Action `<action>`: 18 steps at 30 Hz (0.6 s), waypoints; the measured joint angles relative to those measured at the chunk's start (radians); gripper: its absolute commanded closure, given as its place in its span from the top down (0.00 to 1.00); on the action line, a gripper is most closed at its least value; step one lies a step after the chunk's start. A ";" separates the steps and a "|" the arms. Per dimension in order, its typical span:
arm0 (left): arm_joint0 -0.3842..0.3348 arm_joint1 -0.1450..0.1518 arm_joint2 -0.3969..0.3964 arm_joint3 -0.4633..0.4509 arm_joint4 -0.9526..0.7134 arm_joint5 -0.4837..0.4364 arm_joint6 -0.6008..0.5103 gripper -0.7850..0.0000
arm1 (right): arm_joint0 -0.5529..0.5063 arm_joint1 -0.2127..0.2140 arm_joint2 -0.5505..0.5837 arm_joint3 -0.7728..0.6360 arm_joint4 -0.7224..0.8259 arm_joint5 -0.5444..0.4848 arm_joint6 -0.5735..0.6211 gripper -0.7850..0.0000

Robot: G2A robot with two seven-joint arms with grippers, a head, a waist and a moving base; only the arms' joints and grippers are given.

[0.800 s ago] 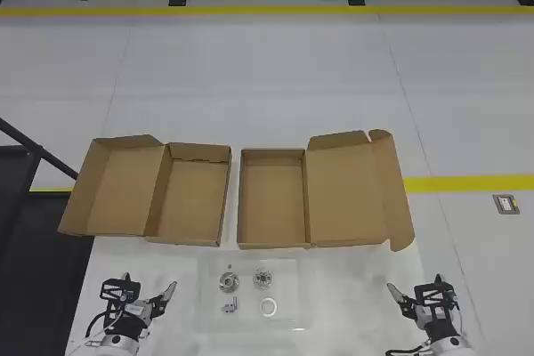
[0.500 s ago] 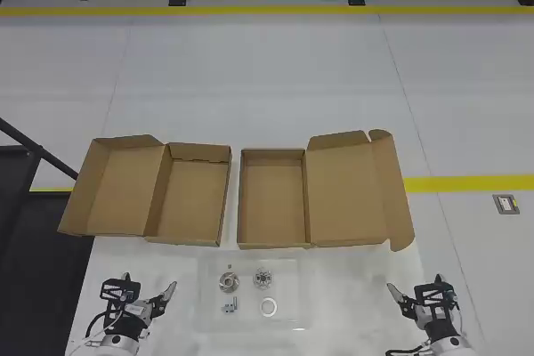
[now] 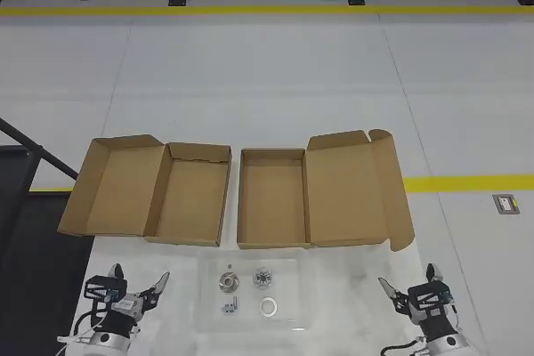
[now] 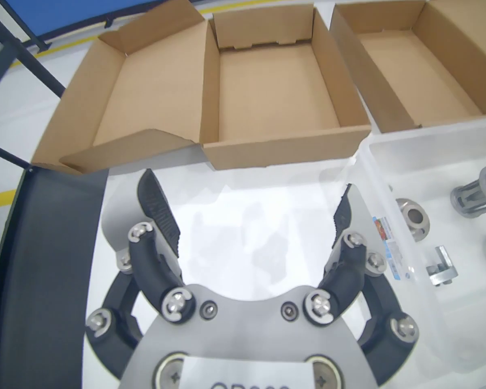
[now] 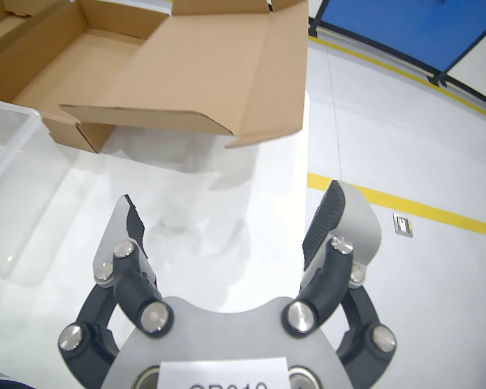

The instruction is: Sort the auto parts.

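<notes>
Your left pincer (image 4: 248,190) and right pincer (image 5: 231,194) hover with jaws apart over the white surface (image 5: 227,155). The auto parts (image 3: 229,281) lie between them in a clear bin (image 4: 429,139), and the open cardboard boxes (image 3: 191,194) sit beyond.

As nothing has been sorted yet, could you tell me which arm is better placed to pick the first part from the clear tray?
Probably the left: the left hand, open, hovers beside the clear tray, with the flanged metal part nearest. The right hand, also open, sits farther from the tray.
</notes>
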 measured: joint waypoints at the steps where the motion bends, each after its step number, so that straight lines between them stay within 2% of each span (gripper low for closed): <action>1: 0.005 0.001 -0.012 -0.010 -0.004 -0.021 0.013 1.00 | 0.002 0.001 0.002 -0.019 -0.002 -0.020 0.004 1.00; 5: 0.021 0.010 -0.057 -0.035 -0.012 -0.157 0.065 1.00 | 0.025 0.013 0.012 -0.101 0.017 -0.219 0.053 1.00; 9: 0.006 0.019 -0.091 -0.031 -0.048 -0.327 0.100 1.00 | 0.088 0.027 0.014 -0.155 0.067 -0.457 0.141 1.00; 10: 0.001 0.021 -0.102 -0.027 -0.054 -0.358 0.105 1.00 | 0.100 0.028 0.012 -0.161 0.075 -0.486 0.158 1.00; 18: -0.001 0.021 -0.106 -0.024 -0.055 -0.359 0.107 1.00 | 0.104 0.028 0.011 -0.162 0.076 -0.495 0.162 1.00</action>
